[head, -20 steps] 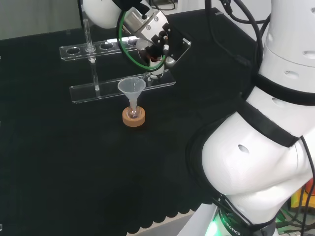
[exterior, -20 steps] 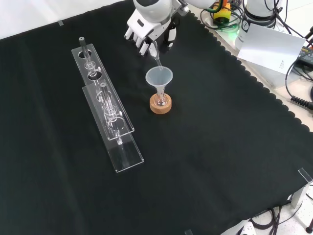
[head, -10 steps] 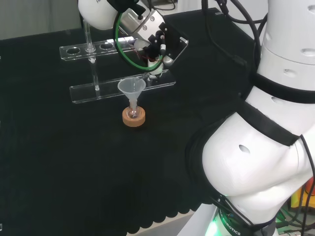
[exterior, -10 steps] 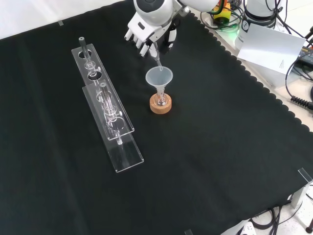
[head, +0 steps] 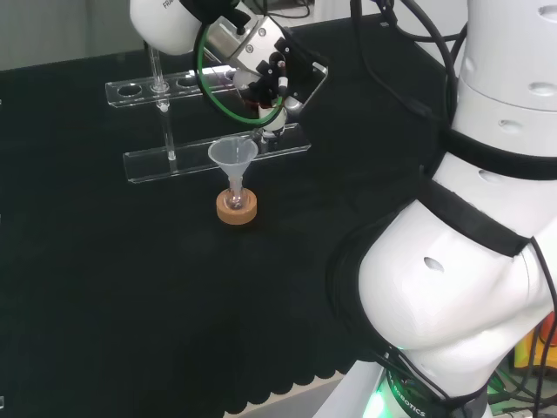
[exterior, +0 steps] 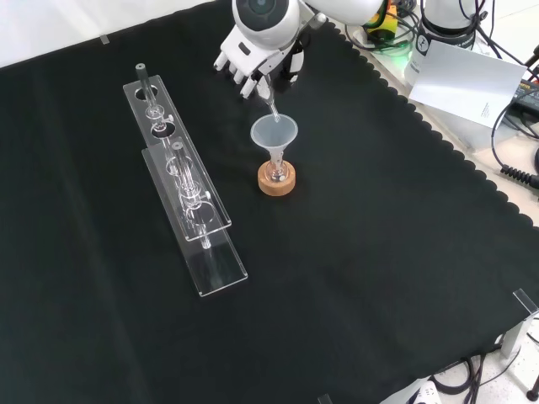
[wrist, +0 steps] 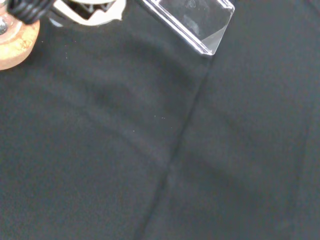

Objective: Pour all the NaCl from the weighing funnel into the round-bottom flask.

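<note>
Covering the bench, a black cloth (exterior: 354,252) with a scalloped edge bears a clear rack (exterior: 181,189) and a cork-ringed round-bottom flask (exterior: 276,174) topped by a funnel (exterior: 274,135), above which the hand (exterior: 253,59), fingers curled, tilts the weighing funnel (exterior: 271,103).

1. The weighing funnel (exterior: 270,99) is a slim clear piece, tilted steeply, its lower tip over the wide mouth of the clear funnel (exterior: 274,135).
2. The round-bottom flask (exterior: 276,172) is small and clear, upright on a cork ring (exterior: 276,180), with the clear funnel in its neck, towards the cloth's far edge in the front view.
</note>
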### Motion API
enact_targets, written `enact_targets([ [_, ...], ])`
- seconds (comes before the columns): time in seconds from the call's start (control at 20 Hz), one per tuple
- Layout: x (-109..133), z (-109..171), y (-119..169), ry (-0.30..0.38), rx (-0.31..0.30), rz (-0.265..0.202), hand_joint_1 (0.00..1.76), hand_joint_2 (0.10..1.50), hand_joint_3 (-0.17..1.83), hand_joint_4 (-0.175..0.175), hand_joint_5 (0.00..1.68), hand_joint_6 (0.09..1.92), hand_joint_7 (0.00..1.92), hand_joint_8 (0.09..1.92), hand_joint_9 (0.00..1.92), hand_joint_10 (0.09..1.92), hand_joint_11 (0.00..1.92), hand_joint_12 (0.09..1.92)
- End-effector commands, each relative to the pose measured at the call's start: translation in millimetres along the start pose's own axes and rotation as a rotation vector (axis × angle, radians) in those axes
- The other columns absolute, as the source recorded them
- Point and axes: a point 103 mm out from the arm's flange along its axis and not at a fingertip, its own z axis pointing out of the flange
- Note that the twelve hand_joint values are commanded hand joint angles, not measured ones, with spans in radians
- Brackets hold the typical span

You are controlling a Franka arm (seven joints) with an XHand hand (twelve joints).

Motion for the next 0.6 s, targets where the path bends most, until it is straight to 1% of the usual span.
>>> enact_targets([
  [0.05, 2.2, -4.3, 1.0, -0.028, 0.003, 0.004, 1.07, 0.72, 0.73, 0.175, 1.07, 1.05, 0.95, 0.74, 1.04, 0.53, 0.58, 1.22],
  [0.15, 3.5, -5.9, 1.4, -0.046, 0.004, 0.006, 1.07, 0.72, 0.73, 0.175, 1.07, 1.05, 0.95, 0.74, 1.04, 0.53, 0.58, 1.22],
  [0.6, 5.9, -9.7, 3.6, -0.079, 0.014, 0.008, 1.07, 0.72, 0.73, 0.175, 1.07, 1.05, 0.94, 0.75, 1.04, 0.52, 0.58, 1.22],
])
